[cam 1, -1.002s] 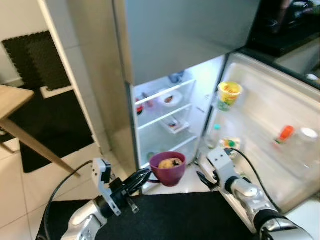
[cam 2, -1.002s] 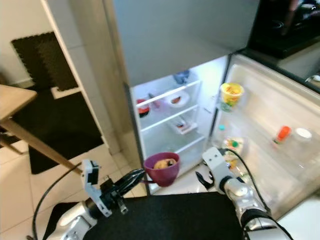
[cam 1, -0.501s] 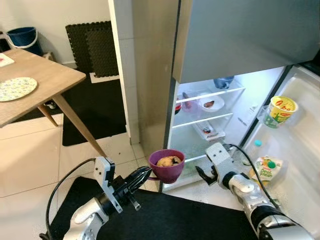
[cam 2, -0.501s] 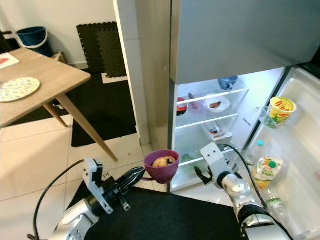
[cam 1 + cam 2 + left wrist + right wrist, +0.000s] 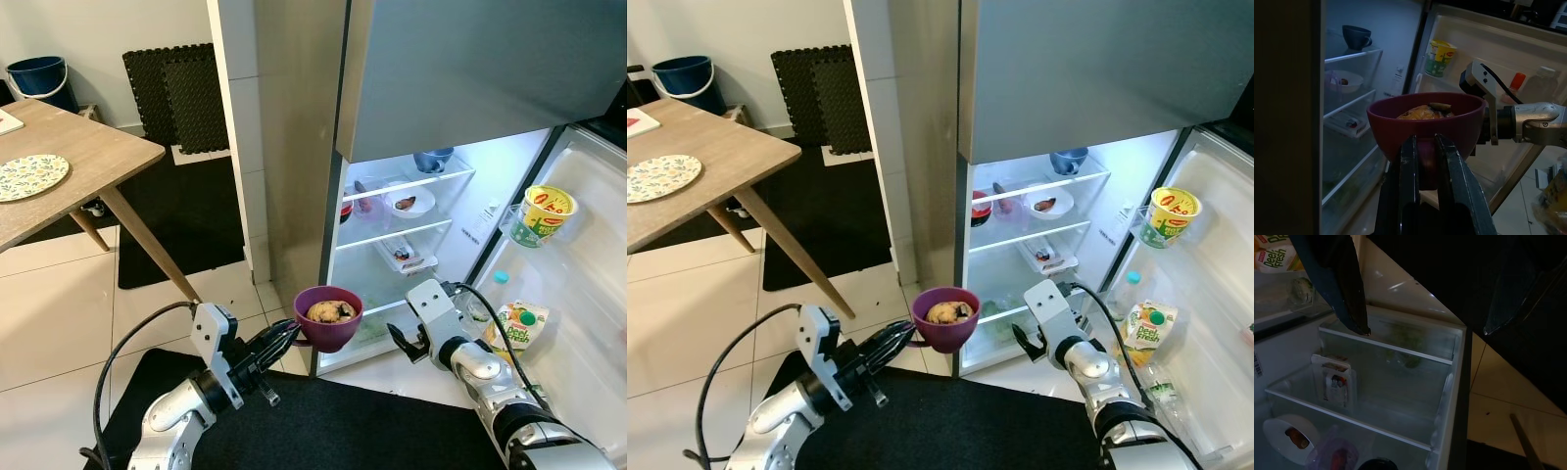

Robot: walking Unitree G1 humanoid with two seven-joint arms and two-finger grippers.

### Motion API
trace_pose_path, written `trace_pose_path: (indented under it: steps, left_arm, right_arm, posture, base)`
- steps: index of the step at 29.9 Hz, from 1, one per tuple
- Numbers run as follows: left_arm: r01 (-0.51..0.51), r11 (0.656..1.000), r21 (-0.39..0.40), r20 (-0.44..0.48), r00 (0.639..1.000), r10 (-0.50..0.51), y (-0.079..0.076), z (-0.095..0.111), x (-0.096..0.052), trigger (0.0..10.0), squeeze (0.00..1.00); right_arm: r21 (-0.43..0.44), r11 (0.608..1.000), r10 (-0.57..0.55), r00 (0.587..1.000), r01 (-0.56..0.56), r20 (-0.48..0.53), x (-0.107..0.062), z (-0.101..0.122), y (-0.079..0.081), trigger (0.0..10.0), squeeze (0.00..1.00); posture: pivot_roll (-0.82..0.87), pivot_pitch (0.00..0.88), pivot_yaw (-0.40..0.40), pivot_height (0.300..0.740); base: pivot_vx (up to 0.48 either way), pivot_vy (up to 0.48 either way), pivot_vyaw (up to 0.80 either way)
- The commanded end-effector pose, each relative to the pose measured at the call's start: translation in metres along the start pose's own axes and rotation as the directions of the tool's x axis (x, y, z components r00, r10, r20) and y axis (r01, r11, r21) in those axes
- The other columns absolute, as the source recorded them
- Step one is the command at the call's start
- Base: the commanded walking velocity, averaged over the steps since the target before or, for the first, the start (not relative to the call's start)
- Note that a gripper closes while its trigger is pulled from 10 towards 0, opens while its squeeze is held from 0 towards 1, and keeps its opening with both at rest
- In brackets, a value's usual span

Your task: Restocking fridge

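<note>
The left gripper (image 5: 284,338) holds a purple bowl (image 5: 327,318) of food in front of the open fridge (image 5: 392,235). Its fingers (image 5: 1405,181) pinch a tab on the side of the bowl. The bowl is up in the air, just outside the low shelves. The right gripper (image 5: 400,343) is beside the bowl, near the bottom of the fridge, and its fingers (image 5: 1349,293) are spread apart. Inside, a blue cup (image 5: 432,160) sits on the top shelf and a white dish (image 5: 404,202) sits below it. A yellow tub (image 5: 542,214) and a juice box (image 5: 513,326) sit in the door. A table (image 5: 78,166) with a plate (image 5: 29,176) stands at the left.
</note>
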State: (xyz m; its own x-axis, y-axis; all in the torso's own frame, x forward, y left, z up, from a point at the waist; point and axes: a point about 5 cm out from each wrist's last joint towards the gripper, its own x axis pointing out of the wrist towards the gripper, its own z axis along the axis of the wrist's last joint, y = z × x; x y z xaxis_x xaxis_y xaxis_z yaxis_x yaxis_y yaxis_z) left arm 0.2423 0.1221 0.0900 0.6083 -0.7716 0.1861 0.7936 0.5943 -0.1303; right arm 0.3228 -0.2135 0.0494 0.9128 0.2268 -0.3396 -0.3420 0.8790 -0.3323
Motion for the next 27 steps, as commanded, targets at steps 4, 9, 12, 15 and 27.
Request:
trace_pose_path:
  steps: [4,9,12,15,27]
  left_arm:
    - [0.017,0.999,0.035,0.025,1.000,-0.018,-0.0005,0.0051,0.0045,10.0,0.00]
    - [0.008,0.999,0.042,0.028,1.000,-0.009,0.0006,0.0049,0.0051,10.0,0.00]
    - [0.006,0.999,0.041,0.028,1.000,-0.007,0.0010,0.0047,0.0048,10.0,0.00]
    - [0.009,0.999,0.041,0.024,1.000,-0.010,0.0010,0.0043,0.0047,10.0,0.00]
    - [0.004,1.000,0.031,0.032,0.999,-0.005,0.0020,0.0048,0.0049,10.0,0.00]
  right_arm:
    - [0.007,1.000,-0.016,1.000,0.016,-0.017,-0.0023,-0.0045,-0.0025,10.0,0.00]
    - [0.007,1.000,-0.017,1.000,0.017,-0.017,-0.0023,-0.0044,-0.0026,10.0,0.00]
    - [0.008,1.000,-0.017,1.000,0.017,-0.016,-0.0023,-0.0044,-0.0024,10.0,0.00]
    - [0.007,1.000,-0.016,1.000,0.016,-0.016,-0.0023,-0.0045,-0.0020,10.0,0.00]
    - [0.002,1.000,-0.006,1.000,0.006,-0.015,-0.0017,-0.0045,0.0005,10.0,0.00]
  posture:
    - [-0.03,0.044,-0.014,0.740]
    - [-0.03,0.044,-0.014,0.740]
    - [-0.04,0.043,-0.015,0.740]
    - [-0.04,0.044,-0.014,0.740]
    - [-0.04,0.044,-0.015,0.740]
  base:
    - [0.000,-0.066,0.00]
    - [0.000,-0.274,0.00]
    - [0.000,-0.289,0.00]
    - [0.160,-0.316,0.00]
    - [0.250,-0.368,0.00]
